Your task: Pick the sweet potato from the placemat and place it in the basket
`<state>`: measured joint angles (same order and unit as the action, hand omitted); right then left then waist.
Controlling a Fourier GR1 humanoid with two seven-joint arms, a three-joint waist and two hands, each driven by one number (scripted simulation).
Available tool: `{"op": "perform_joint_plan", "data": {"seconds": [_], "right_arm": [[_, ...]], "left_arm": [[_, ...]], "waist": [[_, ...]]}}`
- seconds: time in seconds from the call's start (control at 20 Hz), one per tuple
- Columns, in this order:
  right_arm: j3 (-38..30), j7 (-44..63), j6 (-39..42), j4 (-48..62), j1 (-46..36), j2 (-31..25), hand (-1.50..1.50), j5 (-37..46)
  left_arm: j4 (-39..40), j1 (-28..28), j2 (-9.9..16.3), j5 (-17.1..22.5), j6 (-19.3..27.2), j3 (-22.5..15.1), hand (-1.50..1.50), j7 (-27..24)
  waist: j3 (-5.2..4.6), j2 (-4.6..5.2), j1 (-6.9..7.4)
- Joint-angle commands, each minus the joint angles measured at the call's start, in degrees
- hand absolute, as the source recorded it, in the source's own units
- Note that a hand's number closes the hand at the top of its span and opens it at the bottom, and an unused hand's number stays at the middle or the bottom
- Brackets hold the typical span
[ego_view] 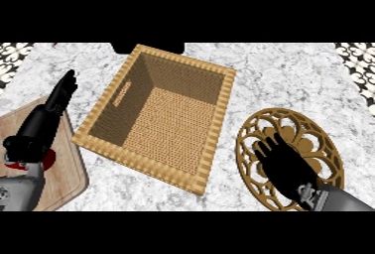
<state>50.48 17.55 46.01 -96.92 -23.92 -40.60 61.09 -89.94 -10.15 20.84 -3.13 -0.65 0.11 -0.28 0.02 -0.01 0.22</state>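
Nearest, toward the surface's front-right corner, the right robot hand lies over the round openwork placemat with its fingers spread downward; the sweet potato cannot be made out and may be hidden under that palm. At the front-left corner the left robot hand stands over a wooden board, fingers straight and pressed together. Beyond and between them, the woven basket sits mid-surface, reaching toward the back edge.

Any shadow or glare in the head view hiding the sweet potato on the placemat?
Head view: no glare; the right hand lies over the placemat, covering its middle, so no sweet potato shows. The basket has a shaded left inner wall, yet its floor reads plainly.
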Motion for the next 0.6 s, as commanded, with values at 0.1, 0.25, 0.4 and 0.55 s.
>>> {"op": "perform_joint_plan", "data": {"seconds": [0.1, 0.25, 0.4, 0.55], "right_arm": [[-1.72, -7.59, -7.75, 8.54, 0.88, 0.61, -1.50, 5.34], [-1.90, -3.37, -4.89, 3.30, 6.94, 3.14, -1.50, 7.64], [-4.78, -6.98, -5.96, 3.58, 7.53, 0.82, -1.50, 8.60], [-7.10, -11.84, -5.05, 6.23, 4.09, 0.48, -1.50, 10.28]], "left_arm": [[1.80, -4.13, -0.89, -0.54, -1.46, 1.11, 0.00, 2.01], [-1.16, -2.46, -1.28, -0.81, -1.39, 2.07, 0.00, 3.80], [1.97, 0.83, -3.29, -3.25, -0.46, 1.51, 0.00, -2.99], [6.01, -3.46, -1.01, -2.11, -3.19, 4.56, 0.00, -2.93]], "waist": [[0.00, 0.09, -0.07], [-0.01, -0.05, -0.26], [-0.02, -0.02, -0.30], [-0.03, 0.05, -0.24]]}}
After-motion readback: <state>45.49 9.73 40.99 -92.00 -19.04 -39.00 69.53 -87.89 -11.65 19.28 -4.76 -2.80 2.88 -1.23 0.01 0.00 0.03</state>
